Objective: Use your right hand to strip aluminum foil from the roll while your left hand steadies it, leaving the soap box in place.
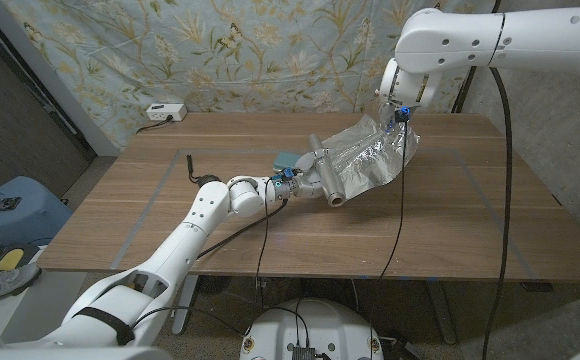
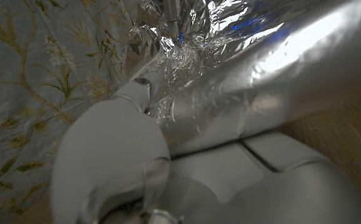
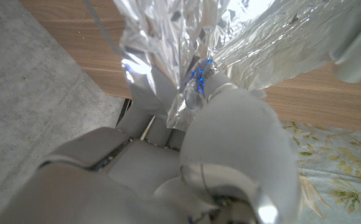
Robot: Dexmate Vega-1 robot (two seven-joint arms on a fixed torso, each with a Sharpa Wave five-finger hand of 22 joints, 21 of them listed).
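The foil roll (image 1: pixel 328 180) is held above the middle of the wooden table (image 1: pixel 450 230), with a crinkled foil sheet (image 1: pixel 372 158) pulled off it toward the far right. My left hand (image 1: pixel 305 181) grips the roll; the left wrist view shows its fingers (image 2: pixel 109 162) pressed against the shiny roll (image 2: pixel 261 81). My right hand (image 1: pixel 397 115) is raised above the table and pinches the sheet's far edge; in the right wrist view the bunched foil (image 3: pixel 180 56) sits between its fingers (image 3: pixel 236 137). A teal soap box (image 1: pixel 288 159) lies just behind the left hand.
A black tool (image 1: pixel 191 168) lies on the table's left part. A white power strip (image 1: pixel 165 112) sits on the table's far left corner, in front of a floral curtain (image 1: pixel 220 50). Cables hang from both arms over the table.
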